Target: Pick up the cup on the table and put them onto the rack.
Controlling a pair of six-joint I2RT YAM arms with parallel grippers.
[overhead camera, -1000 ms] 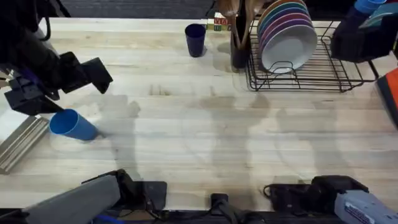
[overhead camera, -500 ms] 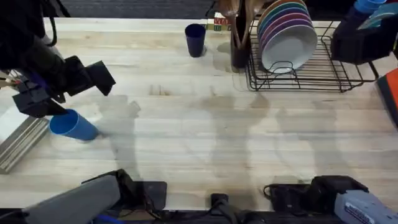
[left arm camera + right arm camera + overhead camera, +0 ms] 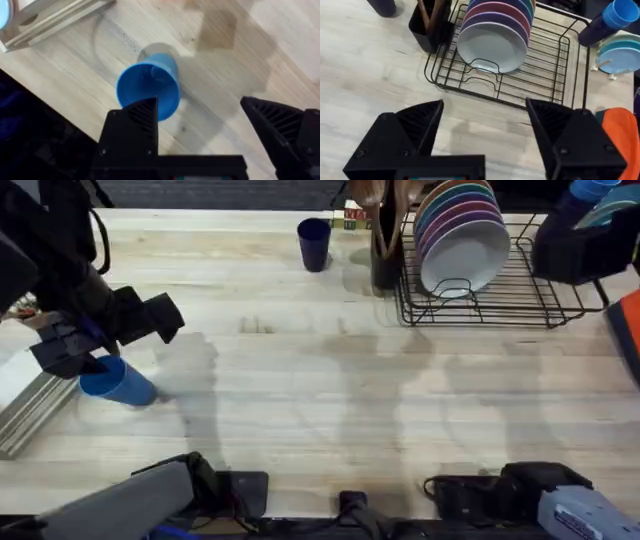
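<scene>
The bright light blue plastic tumbler [image 3: 118, 381] stands upright just below my left gripper [image 3: 95, 340], its open mouth facing my spread fingers. The dark navy plastic tumbler [image 3: 314, 243] stands upright, far across the table. The black wire dish rack [image 3: 540, 75] sits below my right gripper [image 3: 482, 130], holding coloured plates.

Pale wooden bench [image 3: 330, 380] with visible grain, smooth plastic light blue cup [image 3: 148, 91], black wire rack [image 3: 540, 80], glossy plates [image 3: 492, 42]
</scene>
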